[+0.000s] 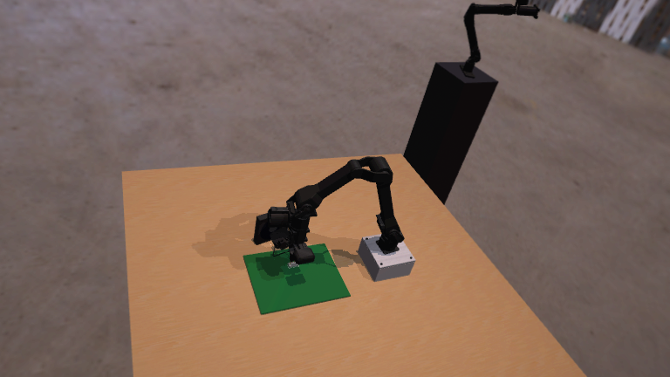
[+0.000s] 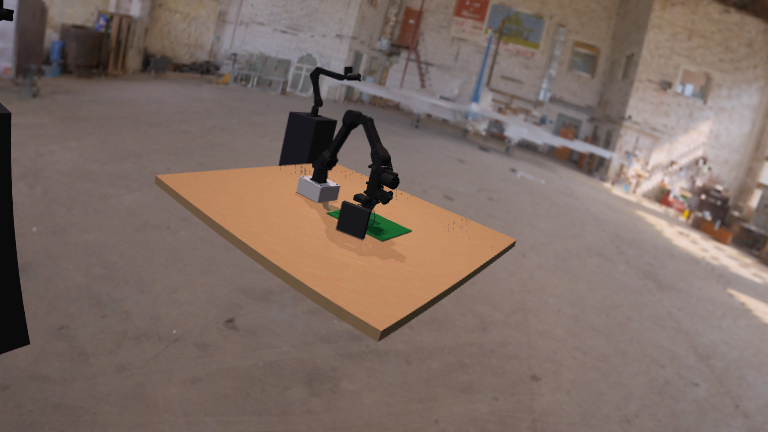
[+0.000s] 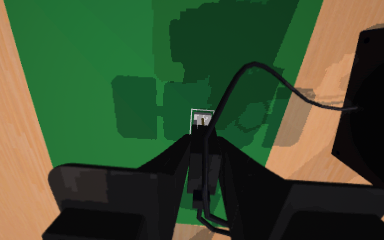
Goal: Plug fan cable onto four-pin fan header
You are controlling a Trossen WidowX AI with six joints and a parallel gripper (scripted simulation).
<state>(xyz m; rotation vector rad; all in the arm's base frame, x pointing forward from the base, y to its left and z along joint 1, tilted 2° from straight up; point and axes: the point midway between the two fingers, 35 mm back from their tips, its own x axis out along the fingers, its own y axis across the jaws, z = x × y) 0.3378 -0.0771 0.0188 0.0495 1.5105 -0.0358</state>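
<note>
The green board [image 1: 316, 291] [image 2: 398, 228] [image 3: 75, 55] lies on the table. The small white four-pin header [image 1: 293, 264] [image 3: 196, 118] stands on it; in the wrist view a pin shows at its far part. My gripper [image 1: 295, 259] [image 3: 203, 140] is shut on the black plug [image 3: 203, 167], low over the board. The plug's front end covers the near part of the header. I cannot tell whether it hangs above the header or touches it. The black cable [image 3: 254, 64] loops from the plug to the black fan [image 1: 261, 229] [image 2: 353, 220] [image 3: 365, 105]. The fingertips are hidden in the exterior view.
The arm's grey base block [image 1: 390, 271] [image 2: 318, 192] stands on the wooden table [image 1: 197, 333] [image 2: 271, 223] beside the board. A second black arm [image 1: 470, 31] [image 2: 315, 87] stands on a dark pedestal [image 1: 449, 126] [image 2: 305, 138] past the table edge.
</note>
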